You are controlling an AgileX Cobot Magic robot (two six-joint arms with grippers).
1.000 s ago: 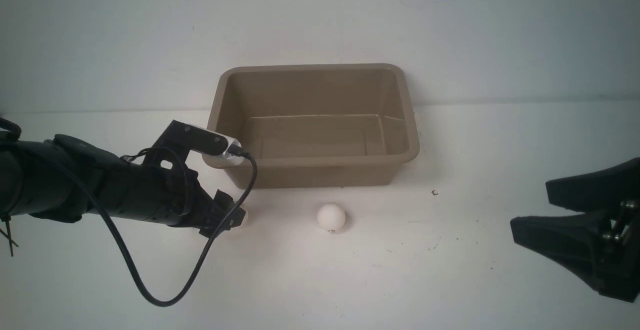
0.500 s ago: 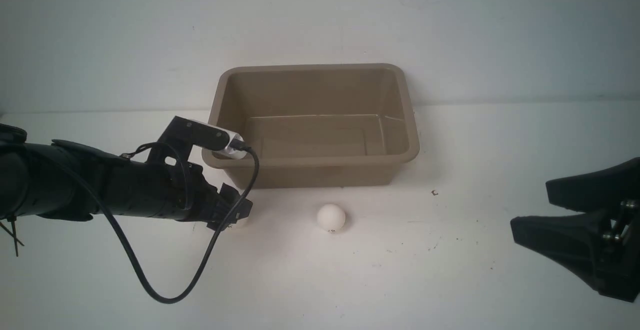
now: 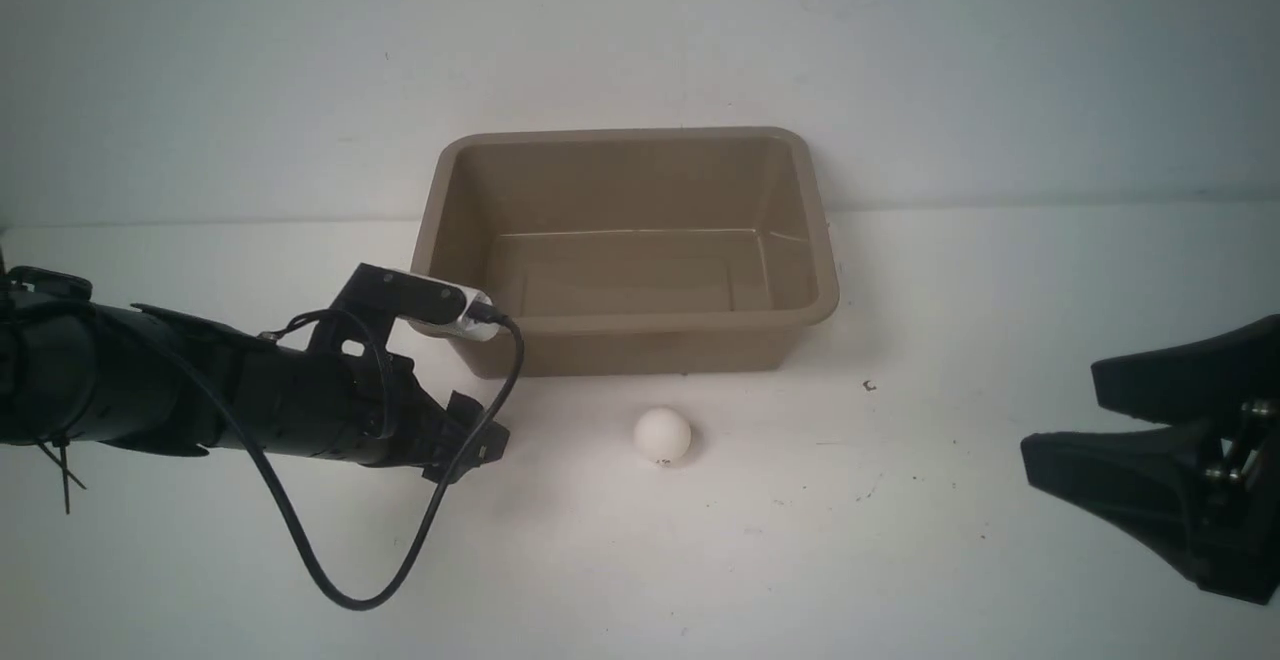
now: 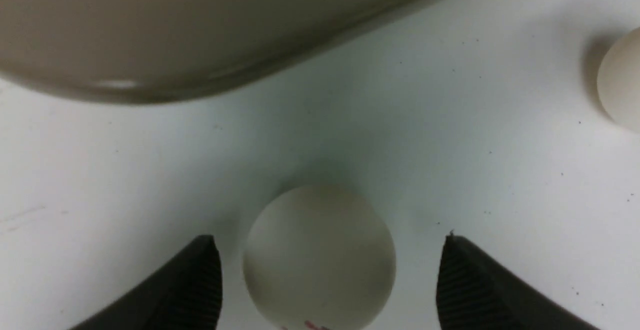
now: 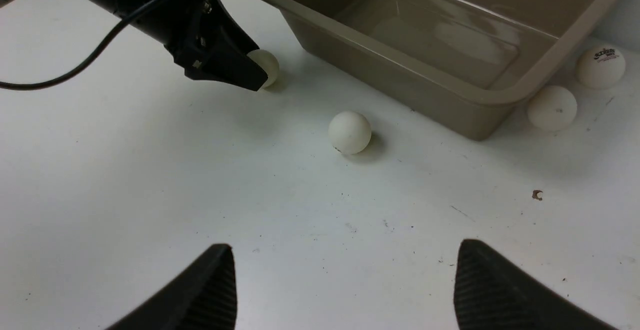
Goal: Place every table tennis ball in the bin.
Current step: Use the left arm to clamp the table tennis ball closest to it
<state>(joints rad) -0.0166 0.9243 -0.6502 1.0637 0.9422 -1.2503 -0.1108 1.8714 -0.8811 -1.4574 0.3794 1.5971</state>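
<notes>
The taupe bin (image 3: 640, 323) stands empty at the back middle of the table. One table tennis ball (image 3: 662, 434) lies in front of it. My left gripper (image 3: 485, 440) is low beside the bin's near left corner and hides a second ball in the front view. In the left wrist view that ball (image 4: 320, 257) rests on the table between the spread fingers, with a gap on each side; the left gripper (image 4: 328, 239) is open. My right gripper (image 3: 1060, 408) hangs open and empty at the right. Two more balls (image 5: 552, 107) (image 5: 600, 66) lie past the bin's far end.
The left arm's black cable (image 3: 330, 580) loops down onto the table in front of it. The bin's wall (image 4: 175, 30) is close beyond the left fingers. A small brown speck (image 5: 537, 194) lies on the white table.
My left gripper has sunk toward the table and slid a little right, so its fingers now straddle the ball and hide it in the front view. The right arm has not moved.
</notes>
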